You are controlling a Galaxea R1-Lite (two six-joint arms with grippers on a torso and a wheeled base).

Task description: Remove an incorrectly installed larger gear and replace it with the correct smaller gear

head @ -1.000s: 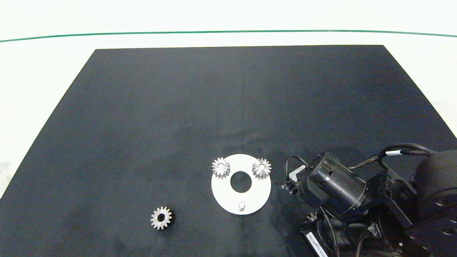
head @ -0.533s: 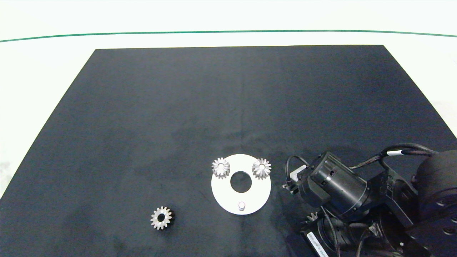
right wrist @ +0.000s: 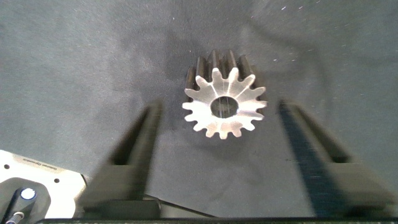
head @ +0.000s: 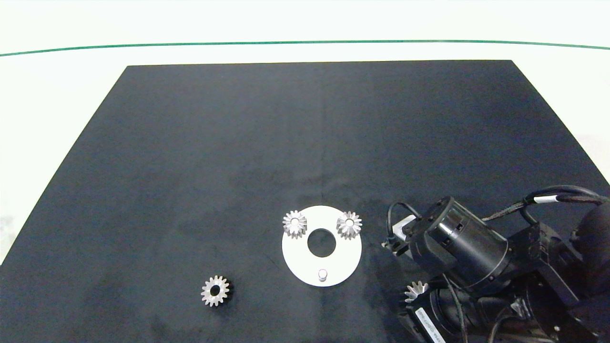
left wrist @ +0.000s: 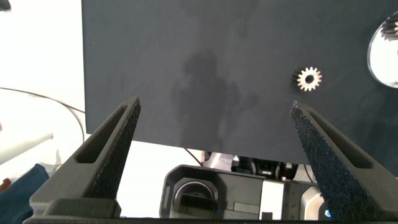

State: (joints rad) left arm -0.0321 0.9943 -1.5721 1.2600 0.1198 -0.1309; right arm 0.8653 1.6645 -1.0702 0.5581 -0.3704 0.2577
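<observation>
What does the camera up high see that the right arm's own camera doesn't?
Only the head view shows the round white plate with two small ridged silver gears and a short peg, plus the small flat-faced grey gear lying alone on the mat. Only the right wrist view shows the right gripper open, its fingers either side of the shiny silver gear with long pointed teeth. Both show that gear, half hidden from above, and the black mat.

White ring plate (head: 333, 269) on the black mat (head: 238, 143), carrying two bevelled gears (head: 295, 224) (head: 349, 225) at its far edge. A short peg (head: 322, 274) stands at its near edge.
</observation>
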